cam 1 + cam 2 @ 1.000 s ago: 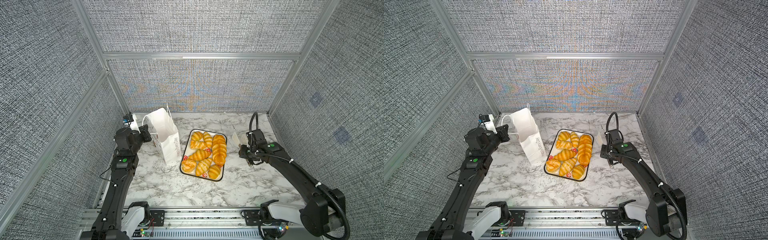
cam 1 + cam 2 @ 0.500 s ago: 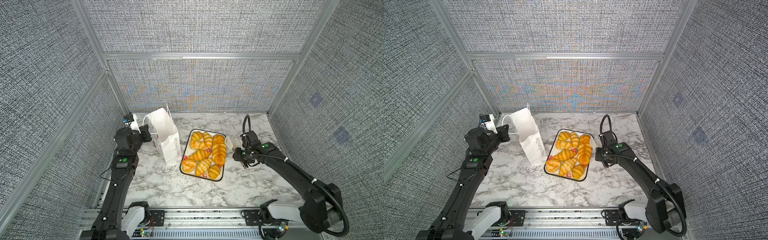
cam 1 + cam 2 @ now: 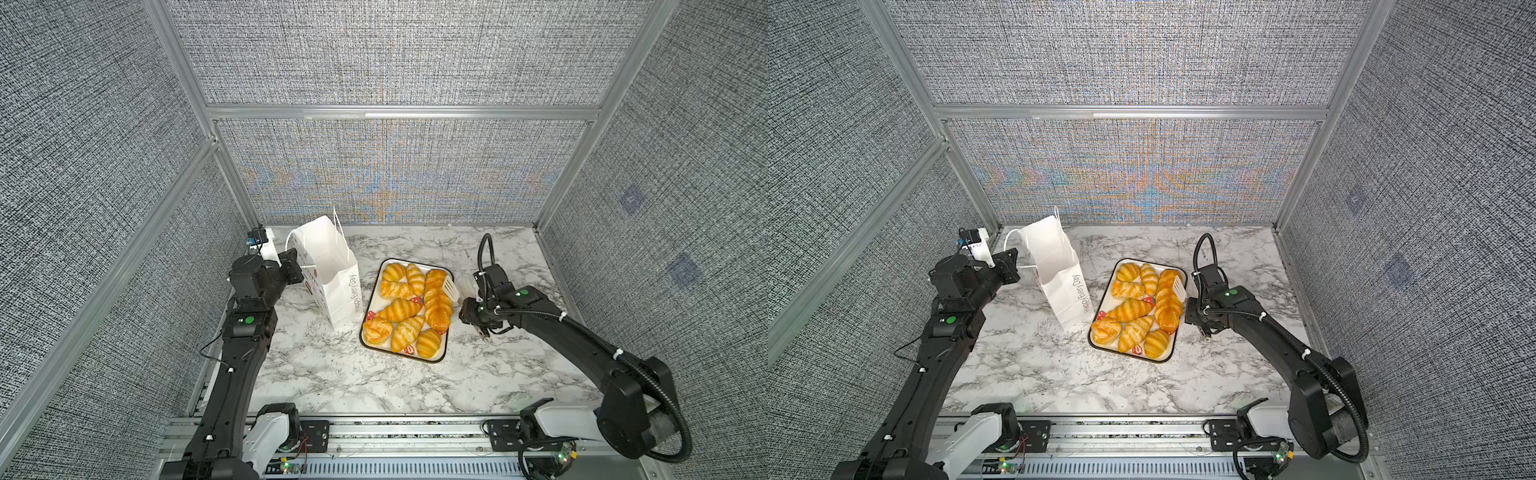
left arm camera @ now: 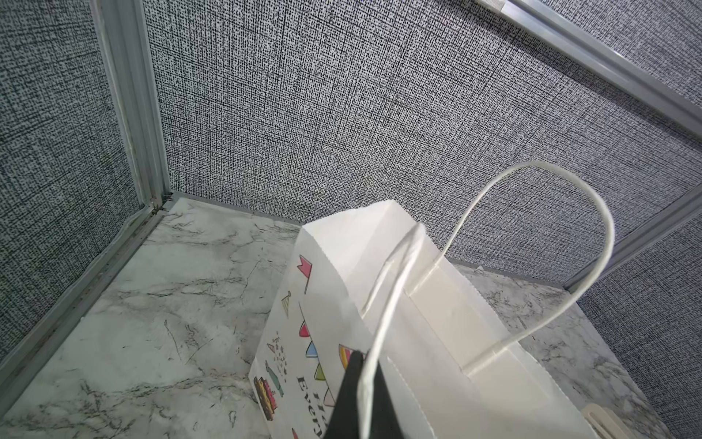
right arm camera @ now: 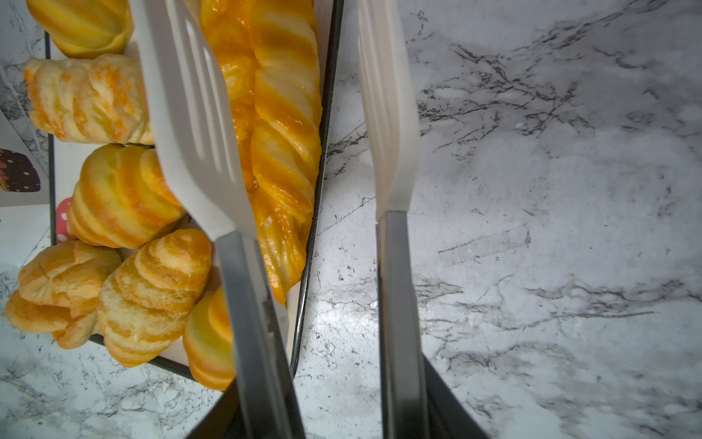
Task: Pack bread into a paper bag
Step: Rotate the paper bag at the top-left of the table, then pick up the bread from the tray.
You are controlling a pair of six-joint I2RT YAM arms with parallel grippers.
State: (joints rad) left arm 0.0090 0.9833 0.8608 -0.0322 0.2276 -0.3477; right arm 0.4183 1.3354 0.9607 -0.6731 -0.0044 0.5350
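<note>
- White, grey-veined marble worktop (image 3: 332,374): it carries everything shown, and woven grey panels in metal frames enclose it.
- The paper bag (image 3: 336,282): a tall white carrier that stands upright with its mouth open, just beside the tray (image 3: 376,291) and on the left arm's side of it. Both top views show "Happy Every Day" on the narrow side facing the tray. The left wrist view shows coloured pennants and a small cake printed on a broad side. One thin white cord handle (image 4: 592,213) arches above the rim.
- The bread (image 3: 409,309): all the golden-orange, brown-striped pastries lie packed together on the black-rimmed tray, where red strawberry prints show between them. We see none in the bag. A long segmented loaf (image 5: 285,114) runs along the tray edge nearest the right arm.
- The left claw (image 3: 293,266): it sits against the upper part of the bag on the side away from the tray. Its black tips are together, pinching the bag's near cord handle.
- The right claw (image 3: 457,289): its black fingers hold tongs with metal arms ending in white slotted blades, and the blades stand apart with nothing clamped between them. One blade hangs over the bread beside the long loaf, and the other hangs over bare worktop outside the tray rim. We cannot tell whether either blade touches anything.
</note>
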